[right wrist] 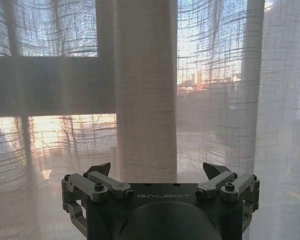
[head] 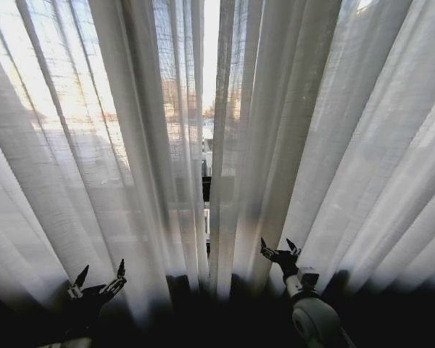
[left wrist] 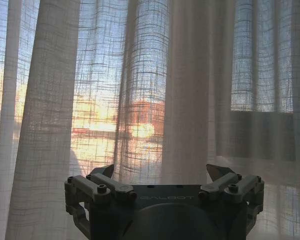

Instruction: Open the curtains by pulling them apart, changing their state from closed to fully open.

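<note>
At seven o'clock, the left gripper (head: 100,274) gapes empty; at five o'clock, the right gripper (head: 278,248) likewise. Ahead, tall sheer white pleated curtains (head: 290,130) hang, narrowly parted at centre.

Support: curtains (head: 290,145), hanging. What they hang from lies above the head view's upper edge and cannot be told.
Landmark: gap (head: 206,101), a narrow bright slit between the two panels.
Base: dark band (head: 203,326), running below the gap and out to both sides of it. Whether it is floor or sill cannot be told.
Contact: pleat ends left and right of the gap sink into the band's shadow. Whether the hems touch it cannot be told.
</note>
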### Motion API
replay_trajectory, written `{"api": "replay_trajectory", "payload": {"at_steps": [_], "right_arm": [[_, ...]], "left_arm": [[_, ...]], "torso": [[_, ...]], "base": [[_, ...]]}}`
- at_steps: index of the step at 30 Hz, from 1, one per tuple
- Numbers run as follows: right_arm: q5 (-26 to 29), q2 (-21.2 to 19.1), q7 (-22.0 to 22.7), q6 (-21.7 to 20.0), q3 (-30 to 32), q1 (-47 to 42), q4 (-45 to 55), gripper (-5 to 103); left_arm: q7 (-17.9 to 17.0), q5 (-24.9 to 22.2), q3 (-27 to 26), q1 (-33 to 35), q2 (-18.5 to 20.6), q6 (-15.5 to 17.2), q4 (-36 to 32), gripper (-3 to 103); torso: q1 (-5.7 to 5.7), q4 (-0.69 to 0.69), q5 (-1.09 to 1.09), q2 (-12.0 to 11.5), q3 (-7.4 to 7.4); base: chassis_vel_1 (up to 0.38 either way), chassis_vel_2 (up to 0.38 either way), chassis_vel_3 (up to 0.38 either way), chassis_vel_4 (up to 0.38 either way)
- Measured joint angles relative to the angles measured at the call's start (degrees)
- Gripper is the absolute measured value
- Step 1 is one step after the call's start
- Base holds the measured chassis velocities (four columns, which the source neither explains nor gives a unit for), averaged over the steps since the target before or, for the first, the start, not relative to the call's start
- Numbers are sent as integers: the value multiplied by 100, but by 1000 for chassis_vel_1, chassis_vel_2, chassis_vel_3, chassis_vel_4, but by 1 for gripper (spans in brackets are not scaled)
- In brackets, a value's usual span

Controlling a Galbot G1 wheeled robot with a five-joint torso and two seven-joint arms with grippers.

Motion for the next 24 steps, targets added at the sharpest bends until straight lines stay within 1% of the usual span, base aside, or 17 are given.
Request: {"api": "replay_trajectory", "payload": {"at_steps": [1,4,7,8,9,10,13,14,17,20,22,24], "right_arm": [[-2,8,113,-9,31,-20,-3,100],[-4,6,235,-18,94,35,-114,100],[-3,-25,260,-21,137,193,-278,100],[2,-57,251,-21,136,395,-464,100],[4,-76,201,-22,111,587,-624,100],[4,-76,201,-22,111,587,-624,100],[-66,-98,16,12,-10,1084,-1161,100],[-66,-98,16,12,-10,1084,-1161,100],[-87,-108,-218,144,-169,1538,-1605,100],[-84,-106,-283,167,-259,1765,-1770,101],[-82,-87,-300,171,-315,1976,-1911,91],[-80,-78,-307,173,-329,2044,-1957,91]], "left_arm": [[0,8,3,-1,2,-6,7,100],[1,21,13,-7,6,-9,14,100],[3,28,24,-12,7,-9,14,100],[5,35,31,-12,12,-9,5,100],[9,43,41,-11,19,-8,-9,100],[9,43,41,-11,19,-8,-9,100],[14,118,73,-13,23,16,-61,100],[14,118,73,-13,23,16,-61,100],[15,182,79,-5,12,33,-106,100],[16,192,70,18,9,34,-120,100],[16,200,63,35,8,35,-129,100],[16,201,62,39,7,36,-134,100]], "torso": [[0,0,0,0,0],[0,0,1,0,0],[0,0,1,0,0],[0,1,2,0,0],[1,1,1,0,0],[1,1,1,0,0],[1,2,0,0,1],[1,2,0,0,1],[1,1,1,-1,1],[1,1,1,-1,1],[1,2,1,0,1],[0,2,0,0,1]], "base": [[0,0,0,0],[0,0,0,0],[0,0,0,0],[0,0,0,0],[0,0,0,0],[0,0,0,0],[0,0,0,0],[0,0,0,0],[0,0,0,0],[0,0,0,0],[0,0,0,0],[0,0,0,0]]}}
